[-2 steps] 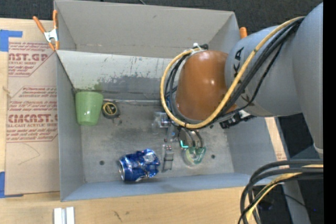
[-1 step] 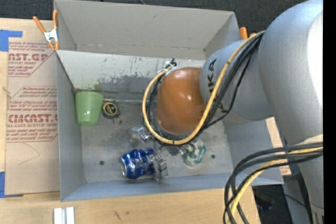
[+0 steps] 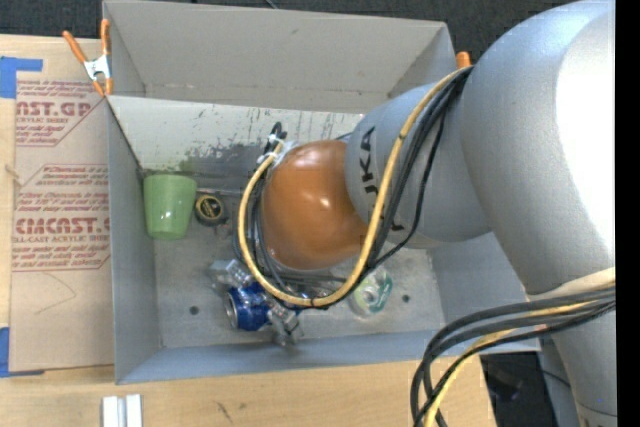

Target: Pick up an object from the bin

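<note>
My arm's orange cover (image 3: pixel 305 205) hangs over the bin's (image 3: pixel 135 315) near middle. The gripper (image 3: pixel 272 313) beneath meets a blue crumpled thing (image 3: pixel 243 307); whether it grips, I cannot tell. A green cup (image 3: pixel 168 205) lies left.

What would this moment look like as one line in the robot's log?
arm: down in bin | blue crumpled thing: at orange wrist cover edge | left: green cup, small ring
</note>
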Action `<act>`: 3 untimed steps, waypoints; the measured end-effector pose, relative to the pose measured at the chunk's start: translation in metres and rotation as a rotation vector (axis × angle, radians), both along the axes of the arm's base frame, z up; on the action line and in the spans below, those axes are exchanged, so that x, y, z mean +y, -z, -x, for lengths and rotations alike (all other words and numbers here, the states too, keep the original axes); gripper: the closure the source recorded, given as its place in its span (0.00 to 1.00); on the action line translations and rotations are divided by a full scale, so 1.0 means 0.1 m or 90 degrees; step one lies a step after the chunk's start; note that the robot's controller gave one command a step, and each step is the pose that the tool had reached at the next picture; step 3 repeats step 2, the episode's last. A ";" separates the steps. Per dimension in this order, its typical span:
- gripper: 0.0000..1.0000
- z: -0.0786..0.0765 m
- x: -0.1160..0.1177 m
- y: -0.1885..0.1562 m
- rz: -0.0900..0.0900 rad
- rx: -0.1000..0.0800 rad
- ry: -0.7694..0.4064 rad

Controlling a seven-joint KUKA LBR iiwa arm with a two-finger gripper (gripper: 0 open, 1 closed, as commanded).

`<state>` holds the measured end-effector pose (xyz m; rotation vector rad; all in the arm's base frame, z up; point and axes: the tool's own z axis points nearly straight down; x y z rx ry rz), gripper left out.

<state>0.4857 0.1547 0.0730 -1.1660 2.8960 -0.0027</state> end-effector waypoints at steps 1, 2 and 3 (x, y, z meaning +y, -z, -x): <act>1.00 0.03 -0.01 0.01 0.001 0.006 0.003; 1.00 -0.17 0.10 -1.61 0.001 0.005 0.020; 1.00 -0.17 0.10 -1.61 0.001 0.005 0.020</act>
